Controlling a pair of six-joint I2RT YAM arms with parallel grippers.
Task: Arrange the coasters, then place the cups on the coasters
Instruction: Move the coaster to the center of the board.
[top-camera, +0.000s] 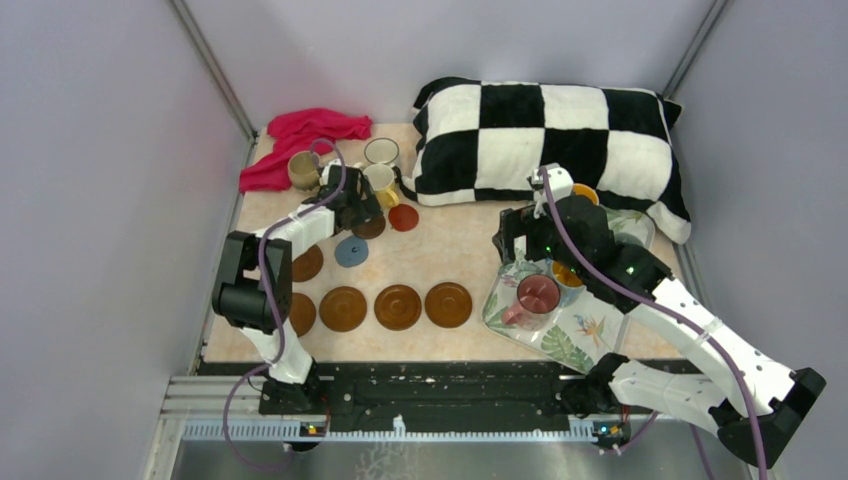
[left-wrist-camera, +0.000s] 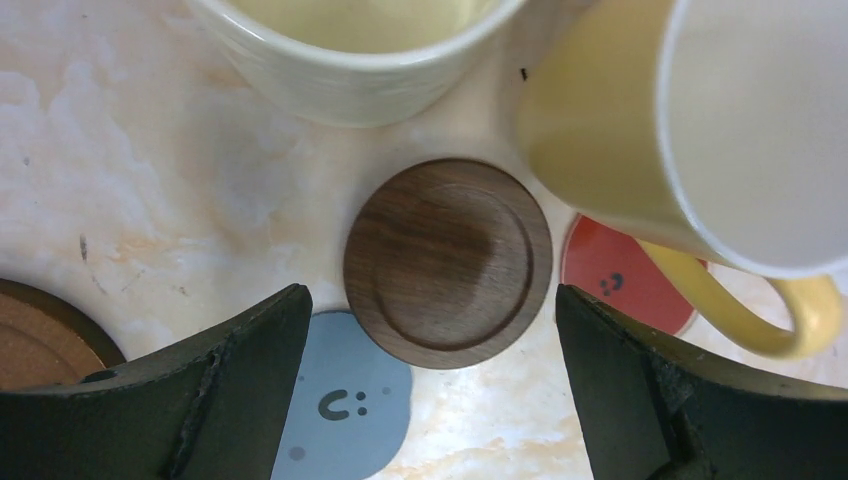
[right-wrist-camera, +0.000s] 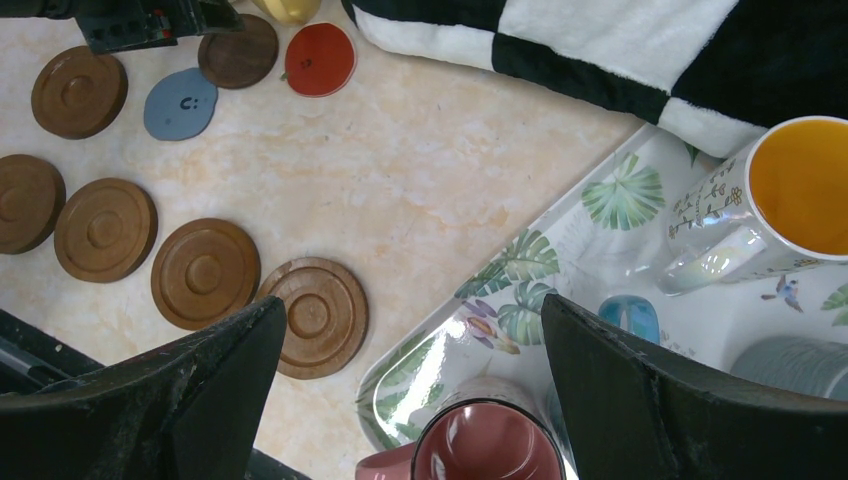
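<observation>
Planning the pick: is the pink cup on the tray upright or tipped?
Upright. The pink cup stands on the leaf-print tray, and the right wrist view looks down into its round open mouth; nothing visible inside.

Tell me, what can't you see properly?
Top view: the right arm covers much of the leaf tray.
Left wrist view: the yellow mug hides part of the red coaster; the top edge cuts off the cream cup.
Right wrist view: the right edge cuts off the grey cup.
</observation>
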